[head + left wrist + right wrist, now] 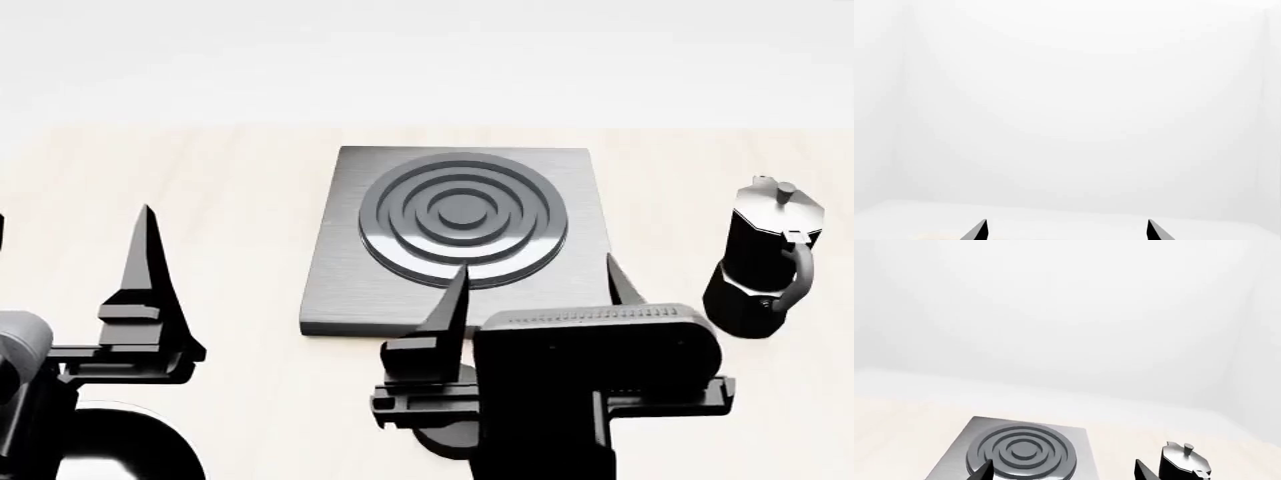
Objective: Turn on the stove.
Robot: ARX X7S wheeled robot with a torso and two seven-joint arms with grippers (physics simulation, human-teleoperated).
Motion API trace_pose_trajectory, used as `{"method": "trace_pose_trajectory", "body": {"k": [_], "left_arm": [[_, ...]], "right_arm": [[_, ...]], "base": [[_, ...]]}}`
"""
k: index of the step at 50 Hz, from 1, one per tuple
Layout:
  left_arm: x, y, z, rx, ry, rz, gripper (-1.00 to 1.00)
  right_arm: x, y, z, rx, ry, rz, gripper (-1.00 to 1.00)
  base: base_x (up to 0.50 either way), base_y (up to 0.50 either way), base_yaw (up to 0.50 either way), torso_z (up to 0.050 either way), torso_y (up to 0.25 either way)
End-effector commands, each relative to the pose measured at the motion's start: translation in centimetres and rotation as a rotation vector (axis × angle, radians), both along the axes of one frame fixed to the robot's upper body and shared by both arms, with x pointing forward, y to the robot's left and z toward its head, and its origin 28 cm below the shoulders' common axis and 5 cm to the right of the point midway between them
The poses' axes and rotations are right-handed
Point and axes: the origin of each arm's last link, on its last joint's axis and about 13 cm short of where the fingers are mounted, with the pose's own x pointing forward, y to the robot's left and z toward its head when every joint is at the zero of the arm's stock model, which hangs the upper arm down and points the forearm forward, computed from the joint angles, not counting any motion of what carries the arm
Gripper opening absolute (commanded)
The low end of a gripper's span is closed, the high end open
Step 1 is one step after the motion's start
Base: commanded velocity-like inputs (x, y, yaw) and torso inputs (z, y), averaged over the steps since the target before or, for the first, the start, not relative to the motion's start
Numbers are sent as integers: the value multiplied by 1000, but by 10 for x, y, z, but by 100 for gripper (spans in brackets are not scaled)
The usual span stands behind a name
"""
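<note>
Grey metal stove, one, is seen mid-frame; one black moka pot at right. Two grippers, left and right, are held spread, empty.

A bare, computer-rendered kitchen mock-up rather than a lived-in room. A pale, light-wood counter runs the width of the head view and meets plain white walls with no windows, cupboards or tiles visible. The kitchen cues are the cooking things on the counter: a flat square grey metal stove with a raised ringed burner sits near the middle, toward the far edge, and a black moka pot stands upright, apart from it, toward the right edge. The flat, even lighting and smooth, featureless surfaces mark it as a simulation.
</note>
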Motion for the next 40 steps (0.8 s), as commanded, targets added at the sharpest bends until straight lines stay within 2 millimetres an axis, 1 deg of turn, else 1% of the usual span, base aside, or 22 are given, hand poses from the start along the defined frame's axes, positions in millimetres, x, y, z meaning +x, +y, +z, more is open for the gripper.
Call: {"method": "trace_pose_trajectory", "body": {"k": [1, 21, 40], "left_arm": [[0, 0, 0, 0, 2, -1, 100], [-1, -1, 3, -4, -2, 0, 100], [-1, -1, 2, 0, -1, -3, 100]], "right_arm": [[-5, 0, 6, -18, -41, 15, 100], [-9, 1, 10, -56, -70, 28, 100], [-13, 2, 15, -72, -112, 38, 100]], "base": [[0, 0, 0, 0, 0], [0, 0, 0, 0, 0], [0, 0, 0, 0, 0]]}}
